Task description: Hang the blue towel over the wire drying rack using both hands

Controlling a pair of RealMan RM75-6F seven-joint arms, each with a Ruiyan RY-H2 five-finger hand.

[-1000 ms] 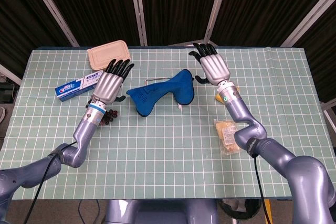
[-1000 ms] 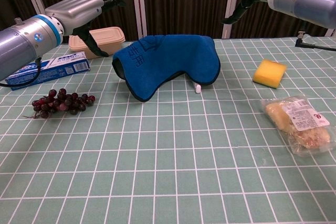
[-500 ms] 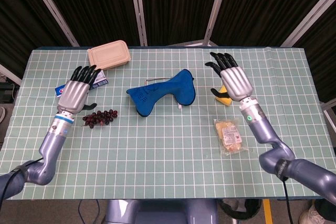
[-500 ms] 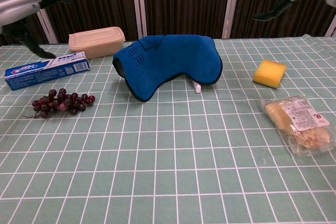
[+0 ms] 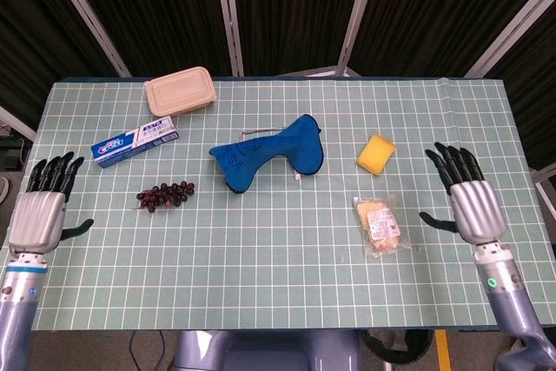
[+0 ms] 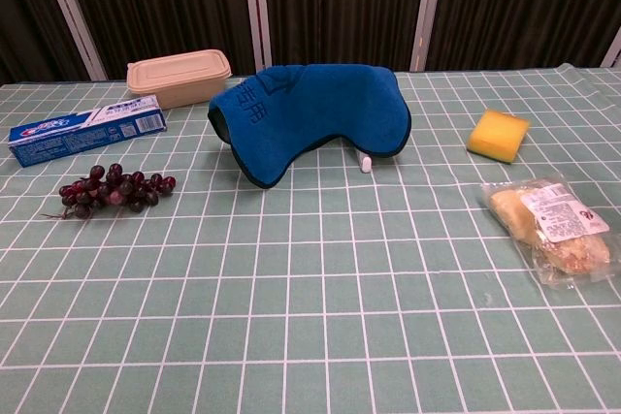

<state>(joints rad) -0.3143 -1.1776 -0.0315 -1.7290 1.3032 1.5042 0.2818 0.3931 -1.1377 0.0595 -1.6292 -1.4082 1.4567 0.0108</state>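
The blue towel (image 5: 271,152) (image 6: 312,113) hangs draped over the wire drying rack, of which only a white foot (image 6: 365,163) and a thin wire (image 5: 250,134) show. My left hand (image 5: 43,203) hovers at the table's front left edge, fingers spread and holding nothing. My right hand (image 5: 470,196) hovers at the front right edge, likewise spread and empty. Both hands are far from the towel and appear only in the head view.
A beige lidded box (image 5: 180,91) and a toothpaste box (image 5: 136,142) lie at the back left. Dark grapes (image 5: 164,195) sit left of the towel. A yellow sponge (image 5: 376,153) and a wrapped snack packet (image 5: 379,225) lie on the right.
Both hands have pulled back from beside the towel toward the front corners of the table. They have left the chest view. The towel has stayed on the rack.
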